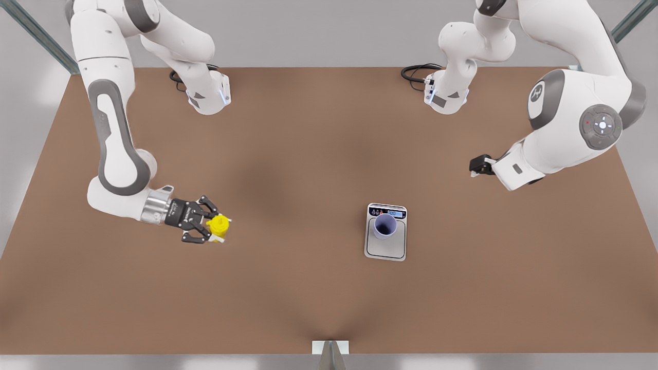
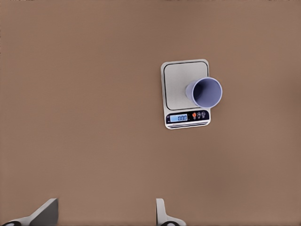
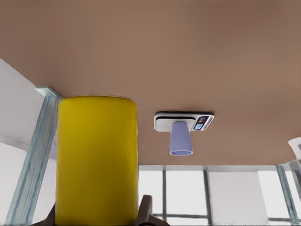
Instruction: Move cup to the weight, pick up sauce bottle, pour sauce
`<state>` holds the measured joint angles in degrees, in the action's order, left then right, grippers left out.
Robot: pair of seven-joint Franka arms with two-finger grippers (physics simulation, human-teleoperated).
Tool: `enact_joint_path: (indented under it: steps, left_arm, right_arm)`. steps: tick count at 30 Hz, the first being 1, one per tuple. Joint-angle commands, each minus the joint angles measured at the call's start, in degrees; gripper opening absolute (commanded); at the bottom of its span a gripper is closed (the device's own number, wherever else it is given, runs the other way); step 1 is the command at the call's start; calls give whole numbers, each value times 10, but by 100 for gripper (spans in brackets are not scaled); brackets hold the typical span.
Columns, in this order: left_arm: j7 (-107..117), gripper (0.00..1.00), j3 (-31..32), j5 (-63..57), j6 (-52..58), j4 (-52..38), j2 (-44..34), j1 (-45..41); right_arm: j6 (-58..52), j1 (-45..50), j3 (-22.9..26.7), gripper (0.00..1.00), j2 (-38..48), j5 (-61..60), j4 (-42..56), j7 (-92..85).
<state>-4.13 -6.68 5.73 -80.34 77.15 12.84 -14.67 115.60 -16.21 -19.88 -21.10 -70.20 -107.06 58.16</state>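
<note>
Standing upright on the weight (image 1: 385,245), the cup (image 1: 385,225) is awaited well away from the sauce bottle (image 1: 219,226), pinched by the right gripper (image 1: 204,226); the left gripper (image 2: 106,214), spread, is held idle.

The cup (image 1: 385,225) stands on the weight (image 1: 386,250), sauce bottle (image 1: 219,226) well apart.

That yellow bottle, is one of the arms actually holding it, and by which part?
Yes. The right gripper has its jaws shut on the sauce bottle, clamping the round body from both sides. The left gripper holds nothing.
</note>
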Motion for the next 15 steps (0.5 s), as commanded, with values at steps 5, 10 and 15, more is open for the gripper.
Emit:
enact_joint_path:
  steps: [5, 10, 15]
  left_arm:
    - [0, 100, 0, 0, 0, 0, 0, 0]
    - [0, 100, 0, 0, 0, 0, 0, 0]
    - [0, 100, 0, 0, 2, 2, 2, 0]
  right_arm:
    - [-121, -105, -10, 21, -69, -33, -18, -166]
    - [-161, -144, -10, 21, -149, -34, -32, -276]
    - [-115, -137, -10, 21, -181, -34, -44, -263]
